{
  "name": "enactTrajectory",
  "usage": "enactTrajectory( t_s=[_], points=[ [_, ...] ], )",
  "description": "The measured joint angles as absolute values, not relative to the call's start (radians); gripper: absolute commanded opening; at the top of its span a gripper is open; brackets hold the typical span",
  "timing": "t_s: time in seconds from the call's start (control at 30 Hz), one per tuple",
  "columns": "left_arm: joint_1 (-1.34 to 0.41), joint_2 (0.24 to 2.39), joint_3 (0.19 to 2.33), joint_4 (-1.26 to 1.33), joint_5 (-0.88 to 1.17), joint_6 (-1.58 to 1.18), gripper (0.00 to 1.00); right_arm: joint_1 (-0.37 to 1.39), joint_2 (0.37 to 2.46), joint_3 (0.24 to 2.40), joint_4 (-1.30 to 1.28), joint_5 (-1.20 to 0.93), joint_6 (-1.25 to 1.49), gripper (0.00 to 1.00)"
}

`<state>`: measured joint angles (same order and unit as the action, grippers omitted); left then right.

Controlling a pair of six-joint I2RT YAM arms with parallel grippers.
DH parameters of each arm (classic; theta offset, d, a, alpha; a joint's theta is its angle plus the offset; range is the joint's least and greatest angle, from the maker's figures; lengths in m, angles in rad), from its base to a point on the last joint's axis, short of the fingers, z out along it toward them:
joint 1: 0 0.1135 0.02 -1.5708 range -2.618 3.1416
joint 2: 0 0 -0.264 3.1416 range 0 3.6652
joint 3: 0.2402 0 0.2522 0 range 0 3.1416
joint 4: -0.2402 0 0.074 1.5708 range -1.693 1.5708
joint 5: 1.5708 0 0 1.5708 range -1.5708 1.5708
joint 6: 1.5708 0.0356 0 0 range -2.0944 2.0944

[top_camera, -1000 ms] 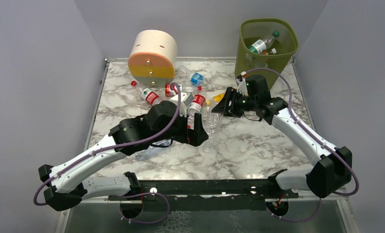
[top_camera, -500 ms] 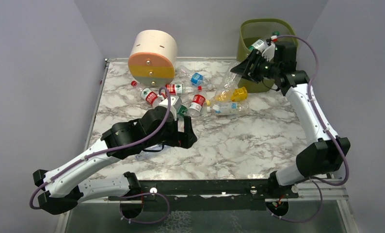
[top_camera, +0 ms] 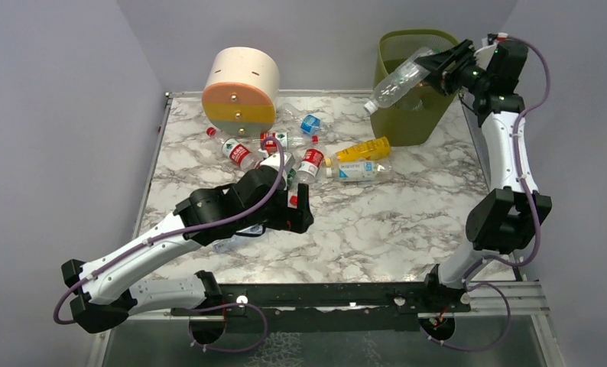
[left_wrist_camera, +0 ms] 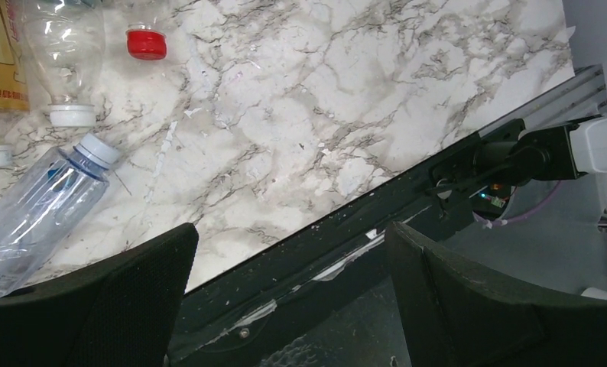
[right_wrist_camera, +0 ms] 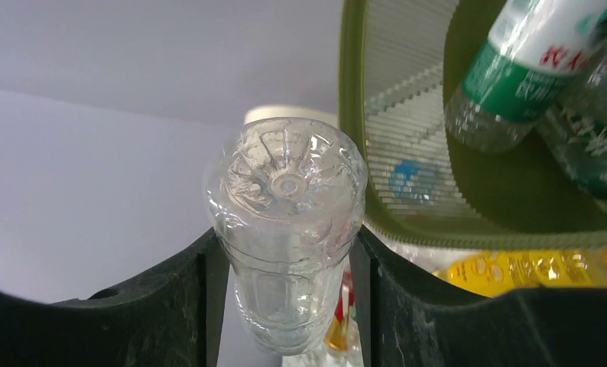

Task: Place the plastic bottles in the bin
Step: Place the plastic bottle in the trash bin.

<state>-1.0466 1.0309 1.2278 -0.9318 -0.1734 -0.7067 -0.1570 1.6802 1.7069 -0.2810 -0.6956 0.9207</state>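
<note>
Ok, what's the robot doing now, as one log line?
right hand: shut on clear bottle beside green bin rim | left hand: open, empty, over table | loose bottles on table

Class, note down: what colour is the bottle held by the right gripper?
Clear, colourless bottle; best seen in the right wrist view.

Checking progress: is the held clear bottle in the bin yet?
Out: right end effector holds the clear bottle aloft, outside the bin rim.
</note>
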Motion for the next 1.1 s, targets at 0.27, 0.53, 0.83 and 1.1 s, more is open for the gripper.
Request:
enactTrajectory(
  t_s=[0.27,0.53,0.83,1.1],
  points=[
    [-1.022,1.079,1.228,-0.931,-0.17,-0.677,0.99,-0.3,1.781,1.855,-0.111,-0.719,1.097,0.5],
    [-0.968,1.105,1.228,-0.93,-0.139,-0.64,0.99,-0.366,1.921,2.015,-0.054,-0.686,1.155,0.52],
    [-0.893,1.11,1.228,-0.929,-0.087,-0.604,0.99,-0.365,2.009,2.127,-0.096,-0.644,1.13,0.75],
    [-0.872,1.11,1.228,-0.921,-0.049,-0.596,0.99,-0.365,2.004,2.117,-0.13,-0.644,1.089,0.79]
  ],
)
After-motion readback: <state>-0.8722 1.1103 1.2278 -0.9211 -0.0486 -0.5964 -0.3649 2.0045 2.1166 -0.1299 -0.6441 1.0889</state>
